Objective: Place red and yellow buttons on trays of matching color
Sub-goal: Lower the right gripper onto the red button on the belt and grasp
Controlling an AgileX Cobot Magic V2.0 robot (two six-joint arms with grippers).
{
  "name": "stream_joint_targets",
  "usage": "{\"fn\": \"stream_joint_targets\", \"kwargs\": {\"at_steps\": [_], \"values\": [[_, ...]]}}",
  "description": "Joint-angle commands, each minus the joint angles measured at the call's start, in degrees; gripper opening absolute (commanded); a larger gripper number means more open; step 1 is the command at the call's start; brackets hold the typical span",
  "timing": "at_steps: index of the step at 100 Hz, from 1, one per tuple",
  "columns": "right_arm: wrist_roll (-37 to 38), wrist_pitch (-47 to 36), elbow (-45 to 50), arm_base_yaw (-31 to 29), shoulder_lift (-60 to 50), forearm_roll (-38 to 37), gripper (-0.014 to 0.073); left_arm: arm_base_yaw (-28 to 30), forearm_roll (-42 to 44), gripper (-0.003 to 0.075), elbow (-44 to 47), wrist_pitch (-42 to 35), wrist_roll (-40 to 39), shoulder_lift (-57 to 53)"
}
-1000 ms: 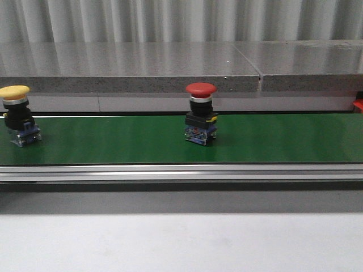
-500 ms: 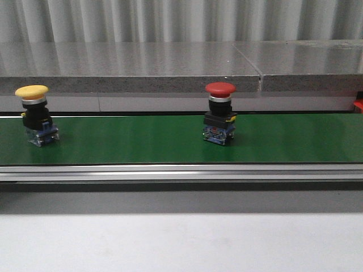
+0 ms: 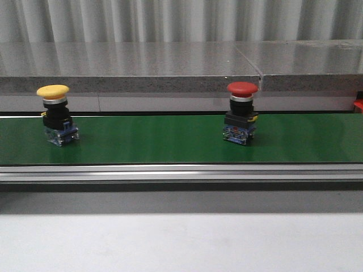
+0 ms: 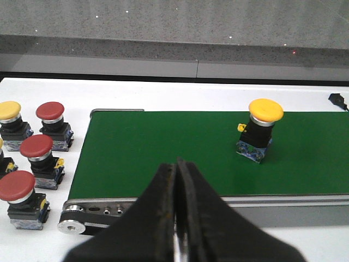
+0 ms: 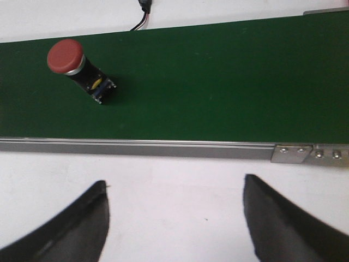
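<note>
A yellow button [image 3: 56,114] stands upright on the green conveyor belt [image 3: 153,141] at the left, and a red button [image 3: 241,112] stands on it right of the middle. In the left wrist view the yellow button [image 4: 260,130] is ahead on the belt, and my left gripper [image 4: 176,164] is shut with nothing in it, over the belt's near rail. In the right wrist view the red button [image 5: 76,68] stands on the belt, and my right gripper [image 5: 174,188] is open over the white table, short of the belt. The trays are out of view.
Several spare red and yellow buttons [image 4: 31,158] stand on the white table beside the belt's end roller [image 4: 71,226]. A stone ledge [image 3: 170,73] runs behind the belt. A small red item [image 3: 358,105] shows at the far right edge. A cable [image 5: 143,13] lies beyond the belt.
Both buttons have travelled to the right along the belt in the front view, keeping their spacing. Neither gripper appears in the earlier frames.
</note>
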Motion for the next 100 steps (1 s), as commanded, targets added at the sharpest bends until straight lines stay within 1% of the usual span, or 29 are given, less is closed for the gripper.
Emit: {"fn": "stream_joint_targets", "kwargs": {"at_steps": [1, 14, 31, 51, 62, 71, 100], "values": [[-1.6, -2.6, -2.1, 0.1, 0.2, 0.7, 0.0624, -0.3, -0.5, -0.0021, -1.5, -4.0, -0.4, 0.5], [-7.2, -2.8, -2.1, 0.1, 1.1, 2.0, 0.0624, -0.3, -0.5, -0.0021, -1.5, -4.0, -0.4, 0.5], [-17.0, -4.2, -2.1, 0.1, 5.7, 8.9, 0.0624, -0.3, -0.5, -0.0021, -1.5, -4.0, -0.4, 0.5], [-29.1, -12.3, -2.1, 0.4, 14.2, 17.4, 0.0624, -0.3, -0.5, -0.0021, -1.5, -4.0, -0.4, 0.5], [-33.3, -12.6, -2.7, 0.5, 18.5, 23.6, 0.0624, -0.3, -0.5, -0.0021, -1.5, -4.0, -0.4, 0.5], [-36.4, -12.4, -4.2, 0.5, 21.9, 26.3, 0.0624, -0.3, -0.5, -0.0021, -1.5, -4.0, -0.4, 0.5], [-42.1, -12.6, -10.3, 0.5, 30.2, 27.4, 0.0624, -0.3, -0.5, -0.0021, -1.5, -4.0, -0.4, 0.5]]}}
